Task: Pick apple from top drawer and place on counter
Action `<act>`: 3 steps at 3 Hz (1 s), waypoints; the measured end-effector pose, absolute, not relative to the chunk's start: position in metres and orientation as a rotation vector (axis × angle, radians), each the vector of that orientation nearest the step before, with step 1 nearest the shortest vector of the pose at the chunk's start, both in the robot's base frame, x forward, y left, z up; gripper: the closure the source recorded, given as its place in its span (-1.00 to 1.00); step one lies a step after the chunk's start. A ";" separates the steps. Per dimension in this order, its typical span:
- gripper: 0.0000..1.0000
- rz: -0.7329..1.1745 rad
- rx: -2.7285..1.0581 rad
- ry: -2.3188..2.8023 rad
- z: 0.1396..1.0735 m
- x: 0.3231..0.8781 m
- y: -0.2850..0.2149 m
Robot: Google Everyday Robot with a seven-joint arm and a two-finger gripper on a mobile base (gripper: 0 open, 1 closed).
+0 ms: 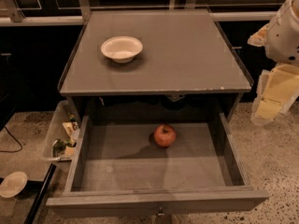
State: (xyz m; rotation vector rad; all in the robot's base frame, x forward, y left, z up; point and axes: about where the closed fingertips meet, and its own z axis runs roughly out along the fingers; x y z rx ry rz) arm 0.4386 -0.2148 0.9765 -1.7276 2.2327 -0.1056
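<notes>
The apple [164, 135], small, red and round, lies on the flat grey bottom of the top drawer [140, 171], towards the back and a little right of the middle. The drawer is pulled fully out towards me, with its knob at the bottom edge of the view. The counter [187, 55] is the flat grey cabinet top above the drawer. My gripper [273, 97] hangs at the right edge of the view, beside the cabinet's front right corner, above the floor. It is well to the right of the apple, higher than it, and holds nothing.
A white bowl [121, 48] stands on the counter's left half. A clear bin [63, 136] with small items sits on the floor left of the drawer. A second white bowl [12, 184] lies at the lower left. Speckled floor lies to the right.
</notes>
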 end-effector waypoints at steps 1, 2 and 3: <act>-1.00 -0.112 -1.725 2.227 0.977 0.438 -0.214; -1.00 -0.032 -1.674 2.218 0.955 0.443 -0.209; -1.00 0.075 -1.604 2.206 0.914 0.452 -0.202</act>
